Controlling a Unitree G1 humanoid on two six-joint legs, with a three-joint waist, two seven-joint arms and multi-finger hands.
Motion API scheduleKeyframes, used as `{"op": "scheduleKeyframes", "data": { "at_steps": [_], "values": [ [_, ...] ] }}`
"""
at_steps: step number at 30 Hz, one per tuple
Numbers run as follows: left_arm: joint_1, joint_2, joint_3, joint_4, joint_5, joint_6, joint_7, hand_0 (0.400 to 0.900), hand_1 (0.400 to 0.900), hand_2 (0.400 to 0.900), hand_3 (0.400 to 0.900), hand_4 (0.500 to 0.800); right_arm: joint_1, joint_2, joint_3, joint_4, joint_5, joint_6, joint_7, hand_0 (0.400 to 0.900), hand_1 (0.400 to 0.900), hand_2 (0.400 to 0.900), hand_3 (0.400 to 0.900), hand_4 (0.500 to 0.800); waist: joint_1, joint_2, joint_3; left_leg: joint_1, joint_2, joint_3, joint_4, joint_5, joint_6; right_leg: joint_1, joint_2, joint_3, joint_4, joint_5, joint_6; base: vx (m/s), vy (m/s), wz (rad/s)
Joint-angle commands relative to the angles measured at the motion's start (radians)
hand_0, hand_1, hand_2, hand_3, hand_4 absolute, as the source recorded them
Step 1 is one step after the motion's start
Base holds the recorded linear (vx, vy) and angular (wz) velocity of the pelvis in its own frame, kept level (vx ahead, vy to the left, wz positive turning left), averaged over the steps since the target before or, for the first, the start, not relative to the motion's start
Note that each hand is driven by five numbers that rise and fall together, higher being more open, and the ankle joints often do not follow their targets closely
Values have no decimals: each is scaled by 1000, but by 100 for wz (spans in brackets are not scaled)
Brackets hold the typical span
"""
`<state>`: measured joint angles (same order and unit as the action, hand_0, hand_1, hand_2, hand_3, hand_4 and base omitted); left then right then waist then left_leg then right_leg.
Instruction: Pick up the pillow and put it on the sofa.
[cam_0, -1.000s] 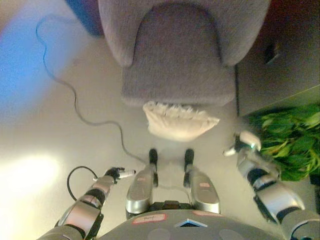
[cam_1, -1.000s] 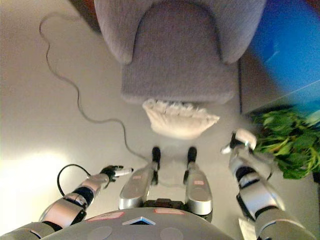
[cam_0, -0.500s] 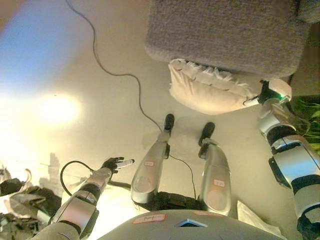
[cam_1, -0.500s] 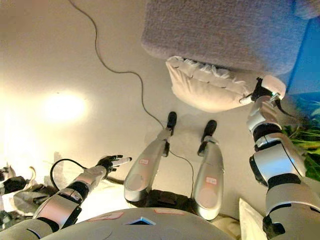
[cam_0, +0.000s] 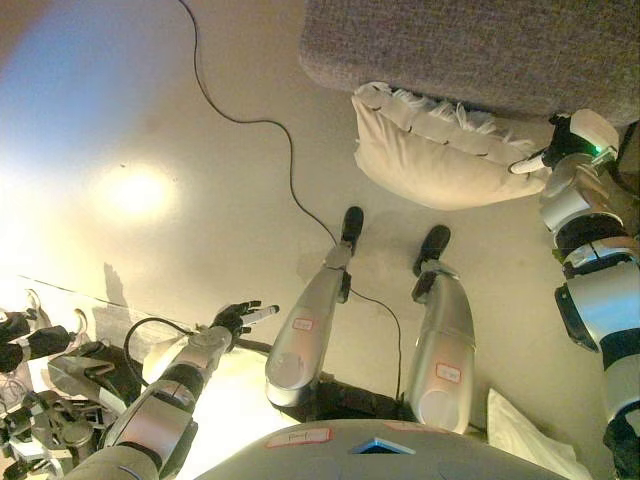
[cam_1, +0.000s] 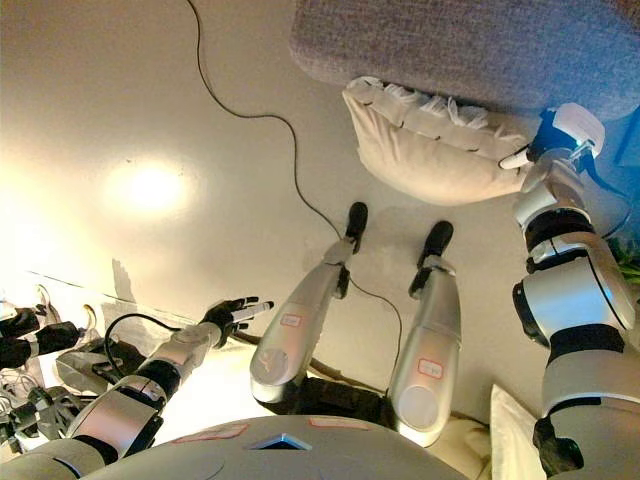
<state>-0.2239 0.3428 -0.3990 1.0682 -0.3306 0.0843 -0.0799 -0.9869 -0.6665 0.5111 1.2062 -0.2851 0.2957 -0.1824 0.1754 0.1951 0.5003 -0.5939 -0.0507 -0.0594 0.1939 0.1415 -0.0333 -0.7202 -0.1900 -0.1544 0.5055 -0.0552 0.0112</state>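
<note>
The right hand (cam_0: 572, 140) touches the pillow's (cam_0: 440, 160) right end, grip unclear; left hand (cam_1: 232, 315) hangs spread.

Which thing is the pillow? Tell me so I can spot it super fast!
Find the big grey sofa along the top. Just below its front edge, on the pale floor, lies the pillow, with the robot's right hand at its right end. It is the only cream, puffy thing with a ruffled edge; the thin black cable beside it looks nothing like it.

Pillow (cam_0: 430, 160) soft ruffled cloth; sofa (cam_0: 470, 50) coarse fabric; floor (cam_0: 150, 130) glossy.
</note>
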Motion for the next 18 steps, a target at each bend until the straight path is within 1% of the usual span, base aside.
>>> {"op": "scheduleKeyframes", "data": {
  "at_steps": [1, 4, 8, 10, 15, 18],
  "values": [
    [119, 45, 20, -12, -36, -3, -6, 900, 900, 900, 900, 800, -117, -127, 86, -10, 23, 3, -7, 900, 900, 900, 900, 800, 6, 96, 20, -72, -28, -10, 83, -69, 21, 29, 38, 14, 64, -135, 7, -7, 47, -2],
    [137, 44, 8, -24, -47, -21, -14, 900, 900, 900, 900, 800, -132, -124, 90, -6, 41, -11, 5, 900, 900, 900, 900, 800, 10, 112, 20, -100, -29, -9, 92, -68, 24, -6, 42, 27, 81, -141, 4, 1, 54, 0],
    [147, 40, 5, -32, -49, -32, -21, 900, 900, 900, 900, 800, -119, -108, 82, -14, 69, -31, 10, 900, 900, 900, 900, 800, 11, 119, 20, -115, -31, -8, 99, -70, 26, -25, 45, 33, 88, -142, 2, 15, 47, -1],
    [150, 35, 0, -37, -54, -39, -15, 900, 900, 900, 900, 800, -110, -95, 76, -17, 74, -38, 14, 900, 900, 900, 900, 800, 11, 119, 20, -123, -31, -5, 106, -74, 27, -34, 46, 36, 91, -142, 2, 16, 37, -4],
    [152, 36, -14, -82, -82, -24, 0, 900, 900, 900, 900, 800, -120, -90, 73, -23, 75, -47, 10, 900, 900, 900, 900, 800, 13, 127, 20, -155, -31, 4, 126, -78, 27, -70, 43, 40, 104, -140, 5, 16, 40, 1],
    [158, 47, -22, -110, -113, -30, 0, 900, 900, 900, 900, 800, -163, -103, 85, -20, 84, -43, 26, 900, 900, 900, 900, 800, 20, 143, 20, -193, -29, 10, 137, -72, 27, -113, 43, 48, 126, -143, 6, 2, 42, 5]
  ]
}}
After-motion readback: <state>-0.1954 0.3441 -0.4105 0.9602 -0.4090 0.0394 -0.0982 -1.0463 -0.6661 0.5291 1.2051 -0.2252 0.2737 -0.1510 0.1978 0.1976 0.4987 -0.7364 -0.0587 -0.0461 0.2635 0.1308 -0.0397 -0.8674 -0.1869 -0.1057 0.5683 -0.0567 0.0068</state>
